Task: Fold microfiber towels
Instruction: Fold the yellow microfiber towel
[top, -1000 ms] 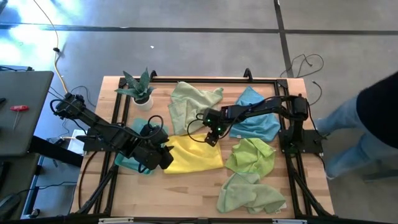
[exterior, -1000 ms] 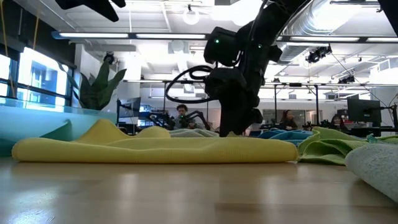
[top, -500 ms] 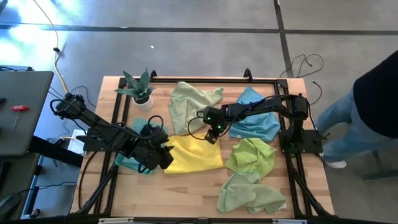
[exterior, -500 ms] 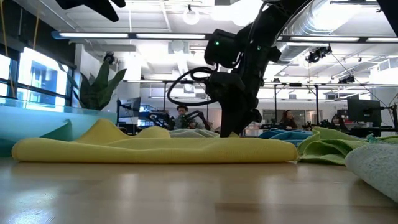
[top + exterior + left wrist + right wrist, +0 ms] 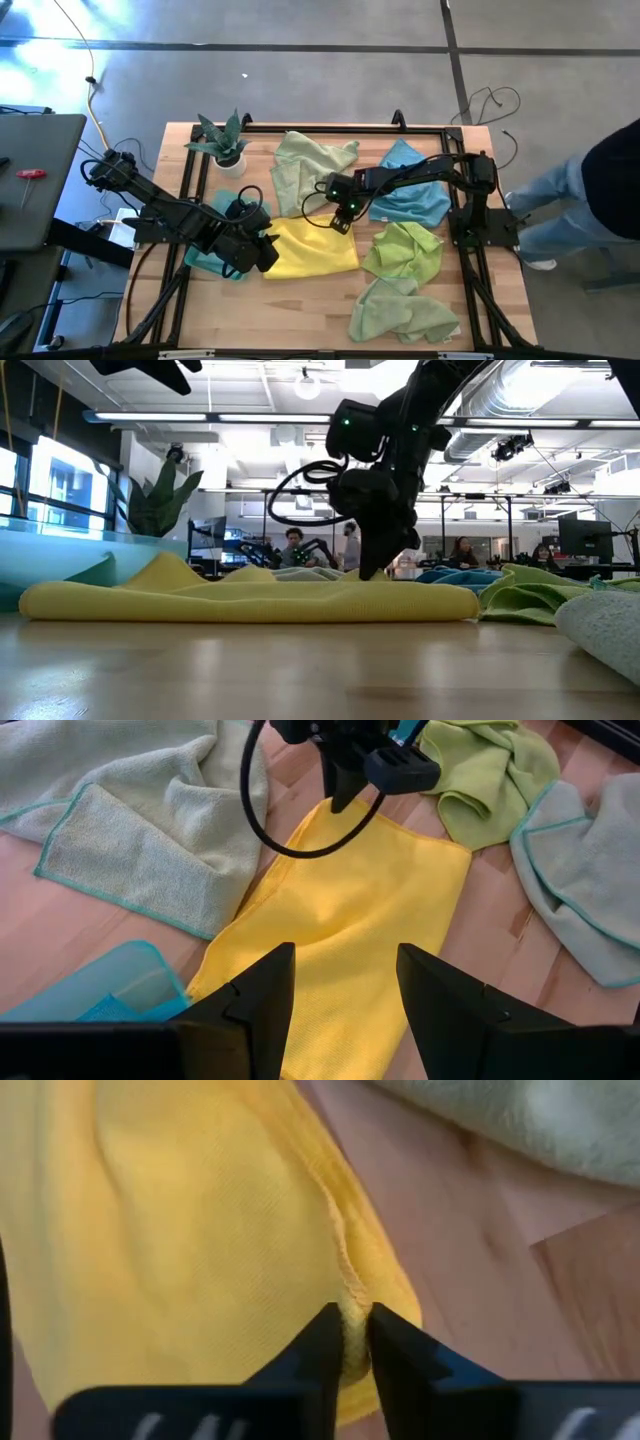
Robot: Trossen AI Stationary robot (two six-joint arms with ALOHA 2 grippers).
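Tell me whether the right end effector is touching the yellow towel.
Touching. The right wrist view shows the right end effector pinching the yellow towel edge.

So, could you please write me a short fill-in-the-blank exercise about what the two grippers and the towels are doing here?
1. The right gripper is pinching the edge of the ____ towel.
2. The left gripper hovers over that towel with its fingers ____.
3. The potted plant stands near the table's far ____ corner in the high view.

Missing words: yellow; open; left
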